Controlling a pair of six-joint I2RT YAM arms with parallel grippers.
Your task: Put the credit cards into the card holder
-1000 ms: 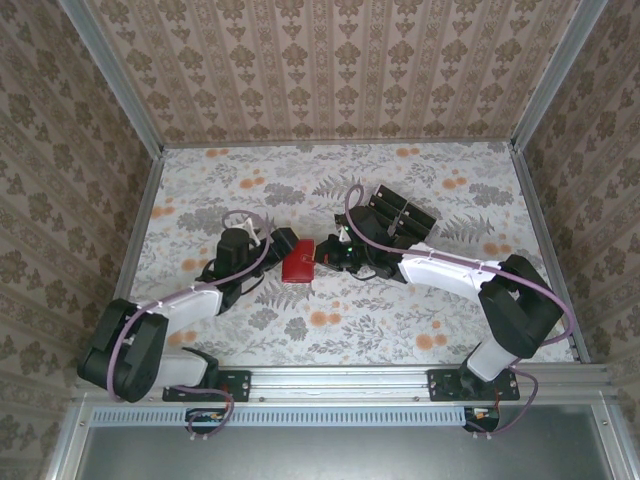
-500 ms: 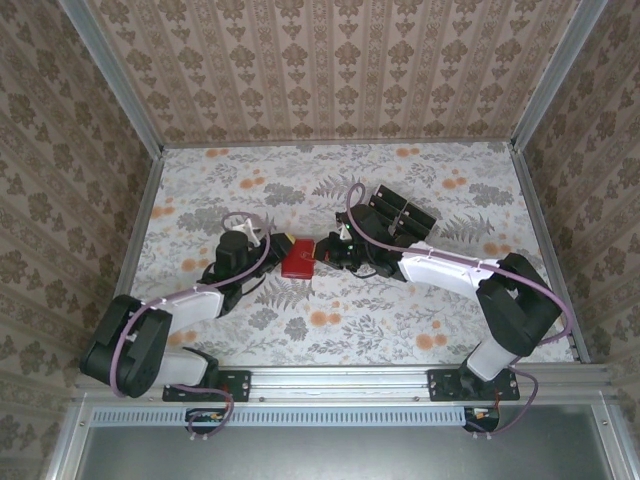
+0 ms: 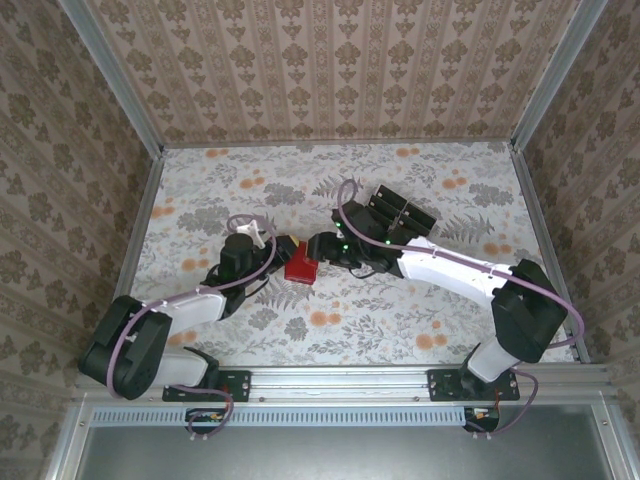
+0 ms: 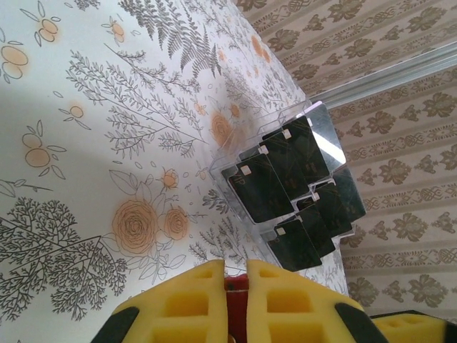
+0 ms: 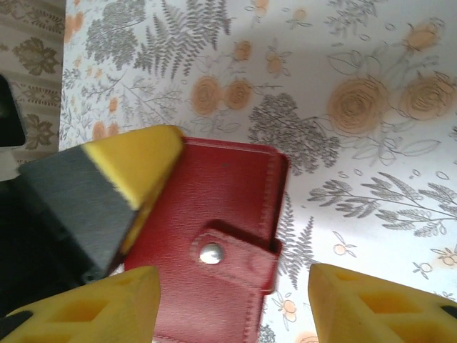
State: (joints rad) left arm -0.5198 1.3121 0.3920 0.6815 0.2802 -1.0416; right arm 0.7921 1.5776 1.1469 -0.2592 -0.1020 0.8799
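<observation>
The card holder [image 5: 214, 236] is a red wallet, folded shut with its snap tab fastened; from above the card holder [image 3: 300, 268] lies mid-table between both arms. My left gripper [image 4: 235, 275] is shut on its edge, and one of its yellow fingers [image 5: 136, 161] presses the wallet's face. Just above the wallet my right gripper [image 5: 228, 307] is open, its yellow fingers [image 5: 378, 307] straddling the clasp side. The credit cards [image 4: 293, 182], several black ones with pale chips, stand in a clear tiered rack; the credit cards [image 3: 400, 213] are behind the right arm.
The clear acrylic rack [image 4: 325, 132] sits on the floral tablecloth [image 3: 250, 185] near the back right. Patterned walls with a metal frame [image 3: 140, 225] close in the table on three sides. The right arm's white link [image 3: 450, 268] crosses the right half.
My right gripper is opening and now hovers over the wallet. The left gripper has taken hold, and the wallet has shifted slightly.
</observation>
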